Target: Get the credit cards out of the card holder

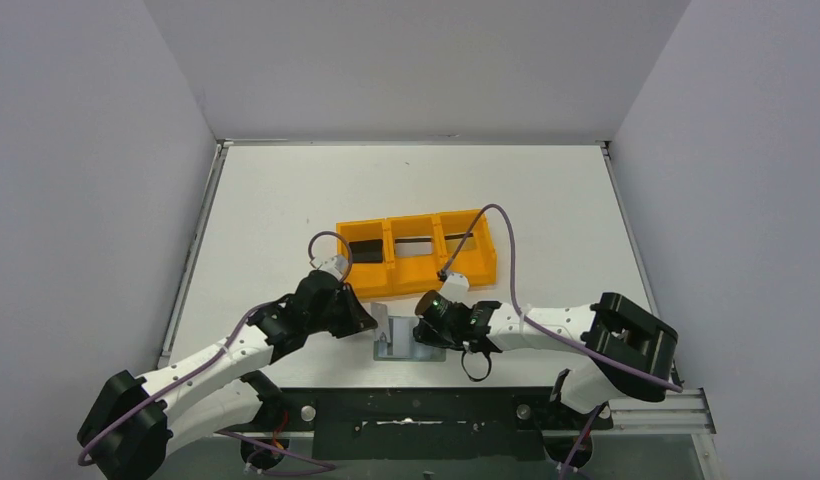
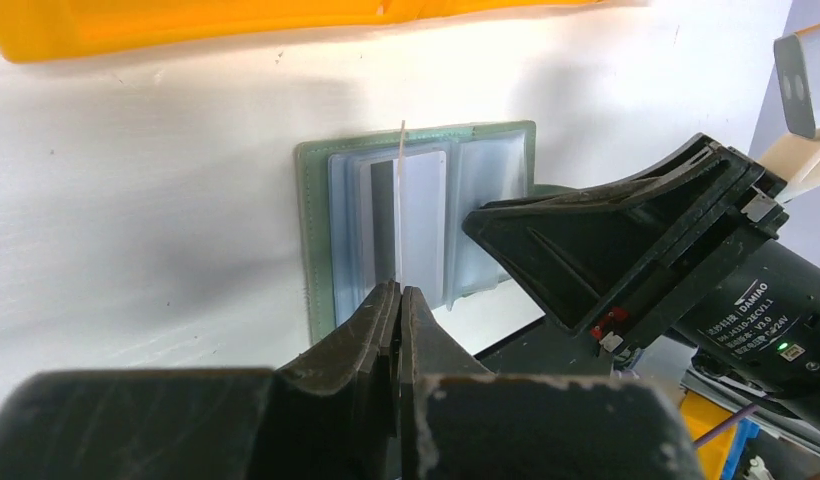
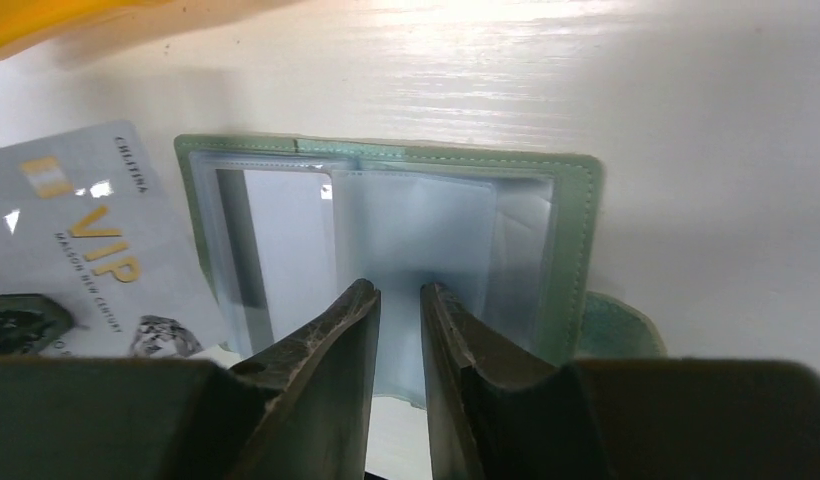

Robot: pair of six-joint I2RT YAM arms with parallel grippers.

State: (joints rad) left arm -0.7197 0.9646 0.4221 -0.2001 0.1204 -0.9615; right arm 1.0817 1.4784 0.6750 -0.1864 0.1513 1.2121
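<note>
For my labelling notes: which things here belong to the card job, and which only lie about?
Job: card holder; silver VIP card, held in the left gripper; black card; right gripper.
Lying about: orange tray, though the black card lies in it.

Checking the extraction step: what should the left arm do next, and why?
Probably lift the left gripper up and away toward the orange tray. It is shut on the silvery grey card, which looks nearly clear of the card holder, while the right gripper sits over the holder's pockets.
</note>
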